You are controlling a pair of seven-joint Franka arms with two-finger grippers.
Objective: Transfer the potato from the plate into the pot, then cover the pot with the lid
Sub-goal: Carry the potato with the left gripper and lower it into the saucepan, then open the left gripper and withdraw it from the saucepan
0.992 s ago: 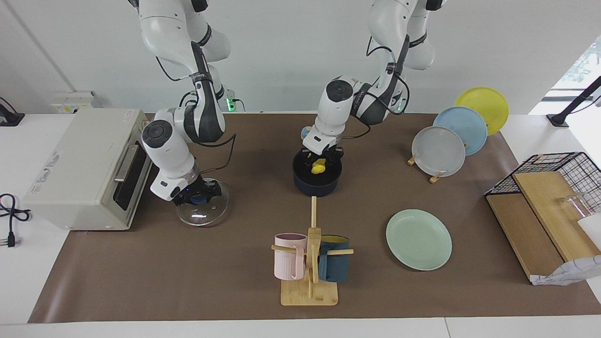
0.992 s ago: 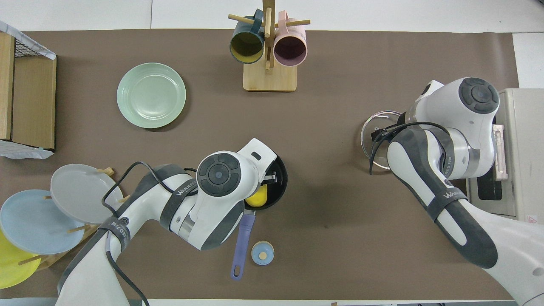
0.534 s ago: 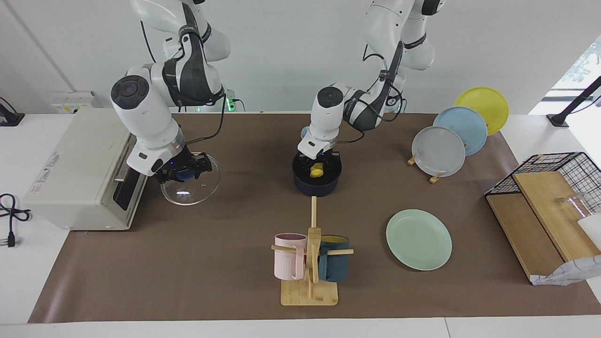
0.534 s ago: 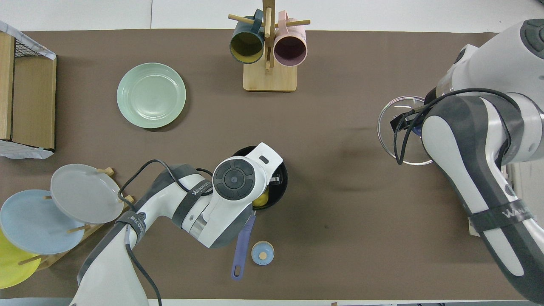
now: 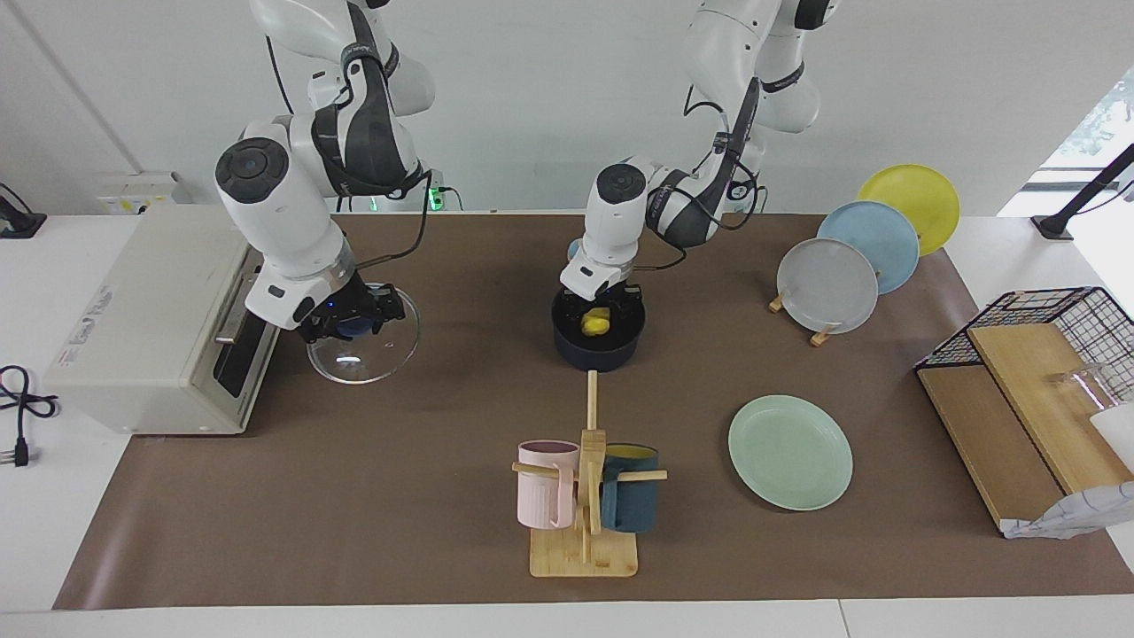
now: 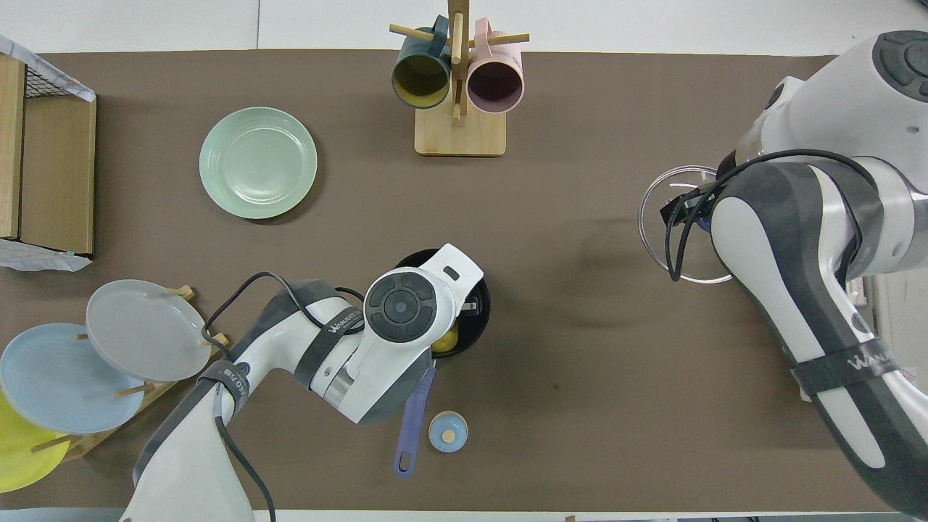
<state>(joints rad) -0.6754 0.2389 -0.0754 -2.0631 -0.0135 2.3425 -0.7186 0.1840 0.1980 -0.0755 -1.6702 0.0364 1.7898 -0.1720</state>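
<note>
Two grippers are working as we watch: the left gripper [image 5: 604, 306], fingers apart, is hanging over the potato [image 5: 596, 323] in the pot [image 5: 595, 350]; the right gripper [image 5: 352, 321] is clamping the lid [image 5: 368, 354] by its knob above the worktop [image 5: 354, 496].

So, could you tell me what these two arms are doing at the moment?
The potato is already in the pot, with the left pincer at the pot's mouth just above it. The mint-green plate lies bare. The right pincer is shut on the blue knob of the glass lid, carrying it above the table near the toaster oven. The pot is not yet covered.
</note>
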